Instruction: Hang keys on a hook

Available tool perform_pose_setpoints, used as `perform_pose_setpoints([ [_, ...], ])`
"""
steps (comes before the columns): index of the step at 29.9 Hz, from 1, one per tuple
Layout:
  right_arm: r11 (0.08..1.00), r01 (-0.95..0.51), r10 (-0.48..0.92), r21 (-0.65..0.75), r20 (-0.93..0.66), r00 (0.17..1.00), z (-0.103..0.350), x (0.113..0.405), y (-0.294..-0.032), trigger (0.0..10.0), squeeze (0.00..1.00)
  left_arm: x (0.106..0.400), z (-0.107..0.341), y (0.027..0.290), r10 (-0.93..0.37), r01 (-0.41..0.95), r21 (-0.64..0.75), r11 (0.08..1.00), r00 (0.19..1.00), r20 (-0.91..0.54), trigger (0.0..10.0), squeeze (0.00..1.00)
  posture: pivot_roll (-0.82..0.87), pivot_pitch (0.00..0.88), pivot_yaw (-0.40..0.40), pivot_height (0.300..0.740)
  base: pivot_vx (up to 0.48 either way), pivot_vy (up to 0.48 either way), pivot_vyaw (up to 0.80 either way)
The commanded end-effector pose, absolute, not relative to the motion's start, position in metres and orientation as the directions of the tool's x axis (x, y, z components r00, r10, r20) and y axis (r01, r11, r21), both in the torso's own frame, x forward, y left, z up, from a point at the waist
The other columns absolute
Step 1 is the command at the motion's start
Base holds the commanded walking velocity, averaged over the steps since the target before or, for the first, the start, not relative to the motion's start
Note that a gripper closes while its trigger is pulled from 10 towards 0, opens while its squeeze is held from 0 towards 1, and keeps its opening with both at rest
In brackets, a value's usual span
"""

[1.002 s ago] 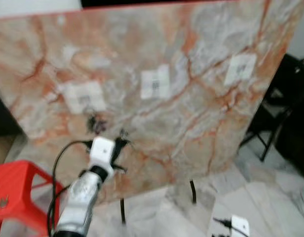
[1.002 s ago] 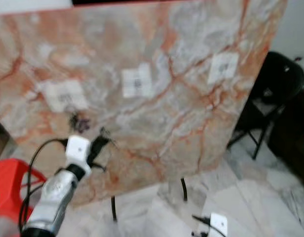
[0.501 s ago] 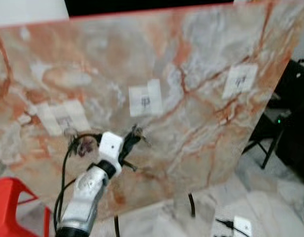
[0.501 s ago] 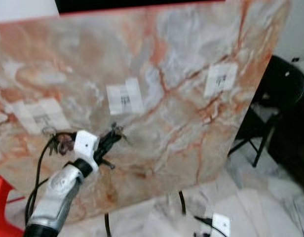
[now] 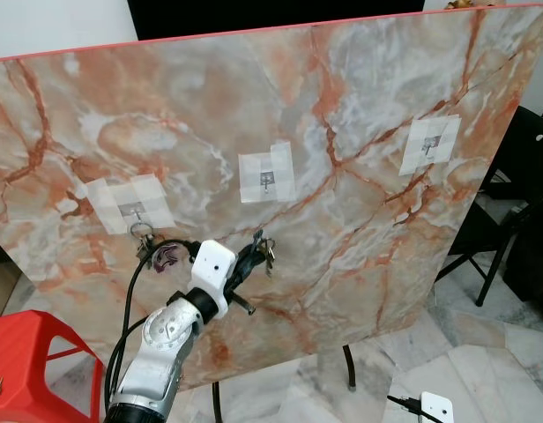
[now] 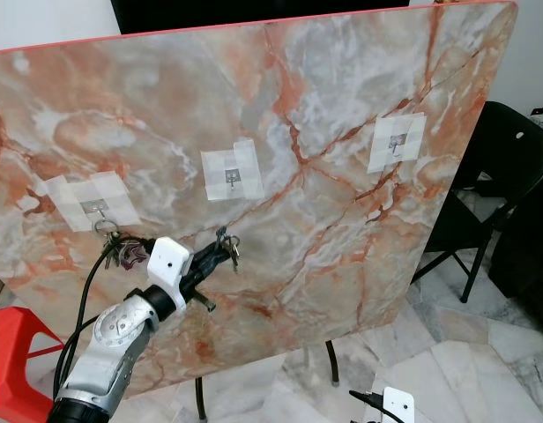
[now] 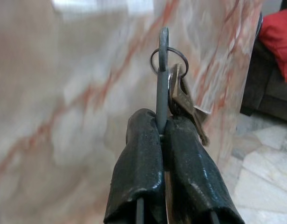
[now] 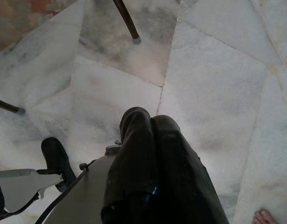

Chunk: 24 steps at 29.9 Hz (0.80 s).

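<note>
Fingers of the left arm are clenched on the keys at frame centre, below the middle hook; a misaligned ring could scrape the marble board and slip.

Marble board blurred in the left wrist view, red stool cut by frame edge

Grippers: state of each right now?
Left gripper: closed on the keys, held up near the marble board.
Right gripper: closed, holding nothing, pointing at the floor.
</note>
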State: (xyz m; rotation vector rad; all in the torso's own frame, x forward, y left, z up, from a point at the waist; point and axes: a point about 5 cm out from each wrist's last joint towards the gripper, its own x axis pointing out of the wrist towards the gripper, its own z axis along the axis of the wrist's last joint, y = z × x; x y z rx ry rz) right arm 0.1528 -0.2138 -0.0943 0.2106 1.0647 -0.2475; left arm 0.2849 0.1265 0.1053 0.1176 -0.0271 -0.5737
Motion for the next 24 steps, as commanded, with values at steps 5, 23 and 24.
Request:
perform_pose_setpoints([
  [5,0.956,0.289,-0.087,0.054,-0.887,0.453,-0.095,0.152,-0.213,10.0,0.00,0.285,0.112,0.125,-0.554,0.548,0.121,0.827,0.833,0.011,10.0,0.00,0.02,0.000,0.007,0.740,0.000,0.461,-0.27],
  [23,0.959,0.280,-0.090,0.048,-0.884,0.459,-0.094,0.153,-0.214,10.0,0.00,0.274,0.118,0.100,-0.690,0.684,0.142,0.716,0.724,-0.009,10.0,0.00,0.02,0.000,0.004,0.740,0.000,0.023,-0.35],
  [24,0.959,0.279,-0.090,0.047,-0.884,0.459,-0.094,0.153,-0.214,10.0,0.00,0.275,0.122,0.097,-0.692,0.683,0.157,0.714,0.722,0.003,10.0,0.00,0.02,0.000,0.004,0.740,0.000,0.000,0.00],
])
